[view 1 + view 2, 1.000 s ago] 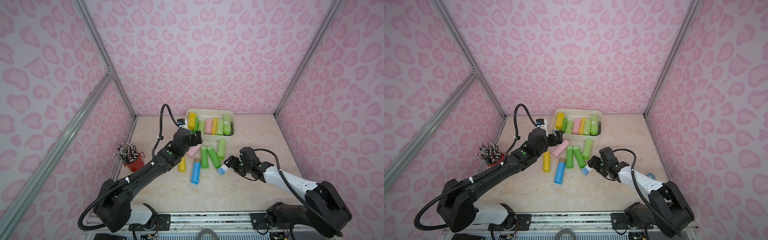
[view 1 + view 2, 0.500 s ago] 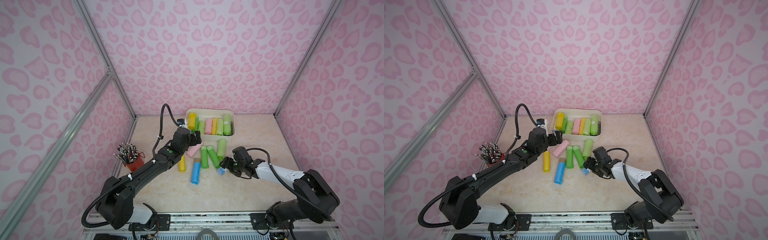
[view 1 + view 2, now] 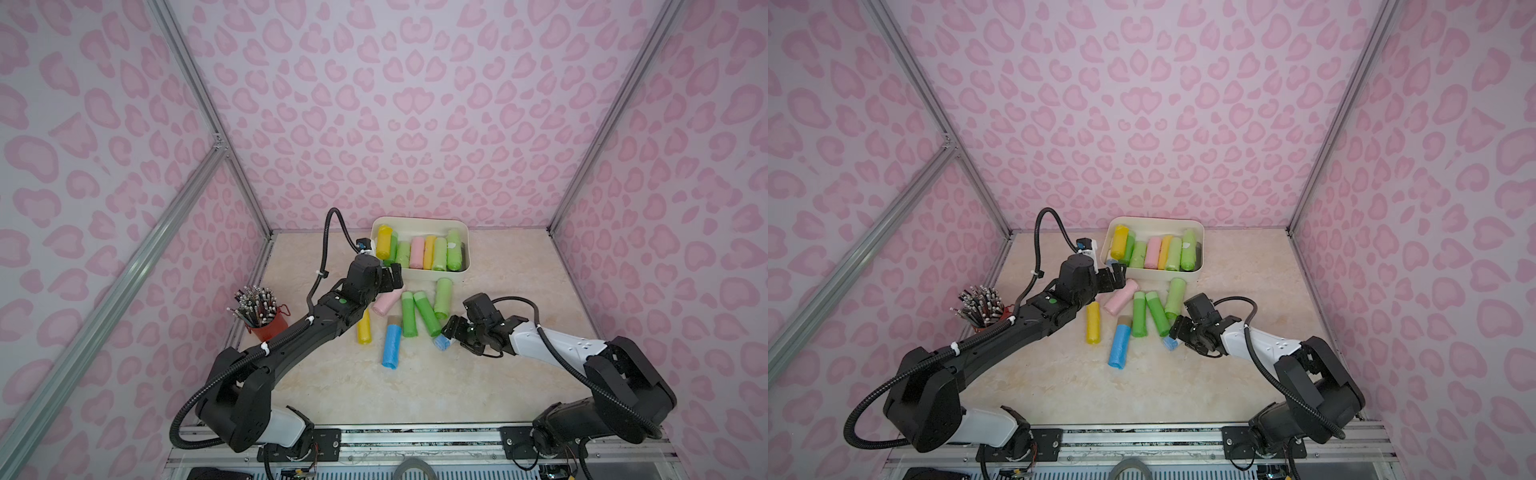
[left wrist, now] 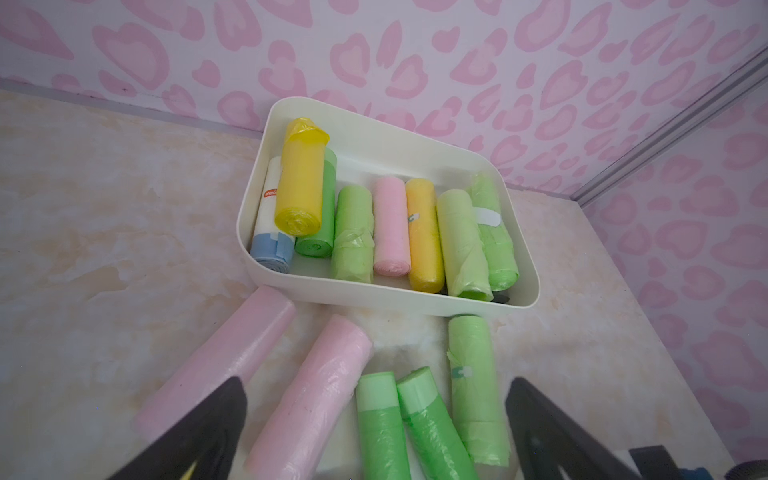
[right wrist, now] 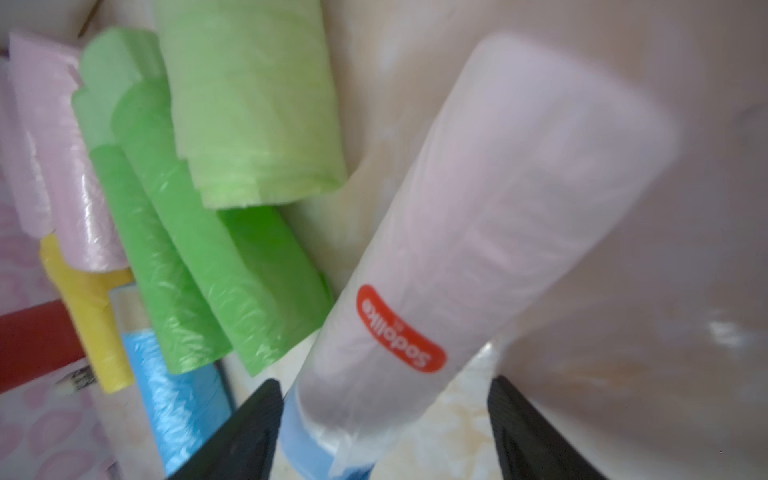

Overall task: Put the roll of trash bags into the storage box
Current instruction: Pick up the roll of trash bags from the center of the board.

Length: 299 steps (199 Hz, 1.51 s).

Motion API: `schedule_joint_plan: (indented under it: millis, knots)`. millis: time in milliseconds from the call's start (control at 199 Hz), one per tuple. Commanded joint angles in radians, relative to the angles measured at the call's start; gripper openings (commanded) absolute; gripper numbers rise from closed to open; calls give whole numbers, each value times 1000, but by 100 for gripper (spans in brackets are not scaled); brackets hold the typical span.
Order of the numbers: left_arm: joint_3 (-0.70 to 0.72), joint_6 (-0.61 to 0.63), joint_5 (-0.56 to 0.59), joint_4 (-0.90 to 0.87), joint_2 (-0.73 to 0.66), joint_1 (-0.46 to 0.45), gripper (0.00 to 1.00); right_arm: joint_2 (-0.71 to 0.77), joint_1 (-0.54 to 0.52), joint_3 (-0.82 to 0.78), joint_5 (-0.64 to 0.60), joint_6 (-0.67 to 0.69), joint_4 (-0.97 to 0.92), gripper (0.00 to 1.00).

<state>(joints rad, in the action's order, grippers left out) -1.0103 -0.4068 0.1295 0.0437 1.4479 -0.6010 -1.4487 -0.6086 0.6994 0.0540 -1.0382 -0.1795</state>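
The storage box is a cream bin at the back of the table holding several rolls, seen in both top views and the left wrist view. A whitish roll of trash bags with a red label and a blue end lies on the table right of the loose rolls. My right gripper straddles its blue end, open; one finger touches it and a gap stands at the other. My left gripper hangs wide open over the pink rolls by the box's front left corner.
Loose rolls lie in front of the box: pink, two green, light green, yellow and blue. A red cup of pencils stands at the left wall. Pink patterned walls close in three sides.
My right gripper has slid left onto the whitish roll's blue end and its jaws have narrowed around it. The left gripper has barely moved.
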Motion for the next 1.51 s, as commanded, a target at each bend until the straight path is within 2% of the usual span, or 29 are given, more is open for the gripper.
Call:
schedule_joint_plan:
  millis: [0, 126, 252, 423, 1012, 1143, 1264, 1500]
  knots:
    - [-12, 8, -5, 4, 13, 4, 100, 13, 3, 10, -209, 13, -65, 61]
    - [-12, 8, -10, 2, 16, 9, 100, 13, 2, 35, -241, 52, -114, 63]
    - [-14, 7, -16, 5, 18, 10, 100, -32, 2, 68, -198, 69, -133, 65]
    - [-14, 8, -15, -2, 18, 10, 100, -67, -6, 89, -132, 61, -104, 66]
    - [3, 7, -14, -3, 8, 18, 100, -158, -46, 106, -114, 33, -65, 67]
    - [3, 8, -22, -1, 5, 18, 100, -155, -46, 106, -112, 36, -66, 64]
    - [-10, 11, -45, -19, 14, 20, 100, -143, -46, 103, -100, 32, -64, 51]
    - [12, 11, -43, -43, -16, 20, 100, -108, -43, 127, -54, 53, -67, 46]
